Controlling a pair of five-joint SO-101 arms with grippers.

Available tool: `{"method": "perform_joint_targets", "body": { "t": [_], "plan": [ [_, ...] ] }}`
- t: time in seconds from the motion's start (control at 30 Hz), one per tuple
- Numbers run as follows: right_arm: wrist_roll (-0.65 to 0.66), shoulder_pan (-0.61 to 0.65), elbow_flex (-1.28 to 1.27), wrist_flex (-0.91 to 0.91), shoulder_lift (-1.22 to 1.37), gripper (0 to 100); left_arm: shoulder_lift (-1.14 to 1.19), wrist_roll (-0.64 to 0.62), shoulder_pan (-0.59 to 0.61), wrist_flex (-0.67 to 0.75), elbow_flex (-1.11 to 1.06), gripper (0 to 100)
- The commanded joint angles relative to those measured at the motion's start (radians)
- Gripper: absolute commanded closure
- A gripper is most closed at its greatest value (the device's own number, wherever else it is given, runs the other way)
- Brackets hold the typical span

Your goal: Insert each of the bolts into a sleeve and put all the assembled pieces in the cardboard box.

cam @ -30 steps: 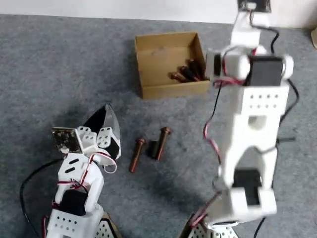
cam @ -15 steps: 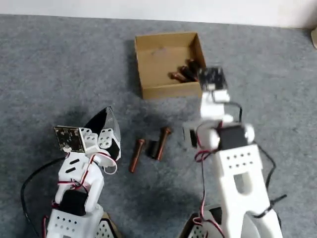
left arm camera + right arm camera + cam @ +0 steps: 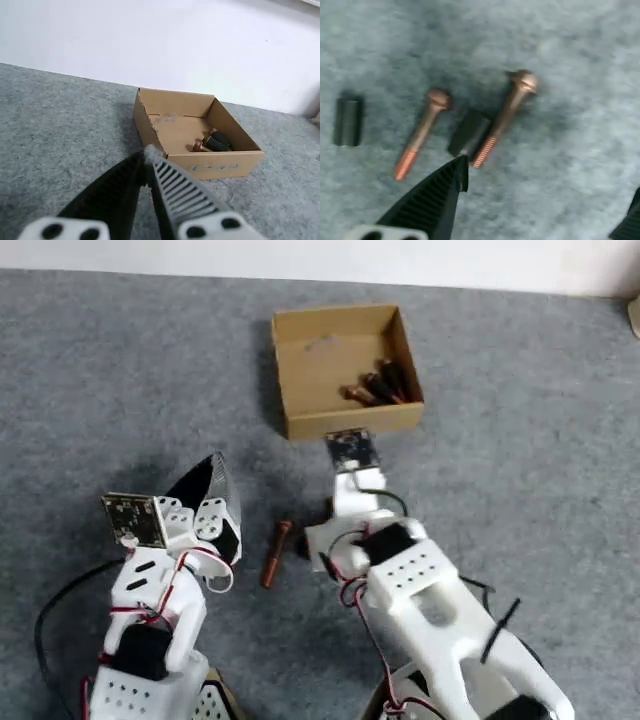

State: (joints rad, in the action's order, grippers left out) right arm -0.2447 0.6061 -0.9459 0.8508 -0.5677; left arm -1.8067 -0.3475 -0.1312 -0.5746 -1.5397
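Observation:
The cardboard box (image 3: 300, 360) stands at the back with several assembled pieces (image 3: 380, 385) in its right corner; the left wrist view also has the box (image 3: 170, 127) and those pieces (image 3: 212, 142). My left gripper (image 3: 212, 485) is shut and holds nothing, its tips (image 3: 147, 155) pointing at the box from well short of it. My right arm (image 3: 400, 570) leans over the loose parts. Its gripper (image 3: 550, 180) is open just above two copper bolts (image 3: 422, 131) (image 3: 507, 112) with a black sleeve (image 3: 468, 132) between them. Another sleeve (image 3: 347, 121) lies apart. One bolt (image 3: 275, 552) shows beside the arm.
Grey carpet (image 3: 520, 440) covers the table. The right arm's camera board (image 3: 350, 450) hangs close to the box's front wall.
The right arm has swung down from beside the box toward the front and left, now covering the right bolt and sleeve. The left arm has stayed put.

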Motion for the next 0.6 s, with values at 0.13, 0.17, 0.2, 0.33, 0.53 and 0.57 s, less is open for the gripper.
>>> {"method": "perform_joint_targets", "body": {
  "t": [0.13, 0.17, 0.2, 0.33, 0.53, 0.57],
  "plan": [
    [-0.068, 0.058, 0.151, -0.073, 0.131, 54.9, -0.007, -0.038, 0.053, -0.281, 0.271, 99],
    [-0.1, 0.062, 0.159, -0.09, 0.151, 54.9, -0.007, -0.038, 0.065, -0.281, 0.263, 99],
    [-0.129, 0.07, 0.165, -0.101, 0.173, 54.9, -0.007, -0.038, 0.071, -0.276, 0.257, 99],
    [-0.218, 0.105, 0.166, -0.13, 0.248, 54.9, -0.005, -0.038, 0.076, -0.261, 0.249, 99],
    [-0.229, 0.111, 0.171, -0.13, 0.245, 54.9, 0.056, -0.041, 0.076, -0.265, 0.254, 99],
    [-0.229, 0.111, 0.168, -0.13, 0.24, 54.9, 0.096, -0.041, 0.076, -0.265, 0.259, 99]
  ]
}}
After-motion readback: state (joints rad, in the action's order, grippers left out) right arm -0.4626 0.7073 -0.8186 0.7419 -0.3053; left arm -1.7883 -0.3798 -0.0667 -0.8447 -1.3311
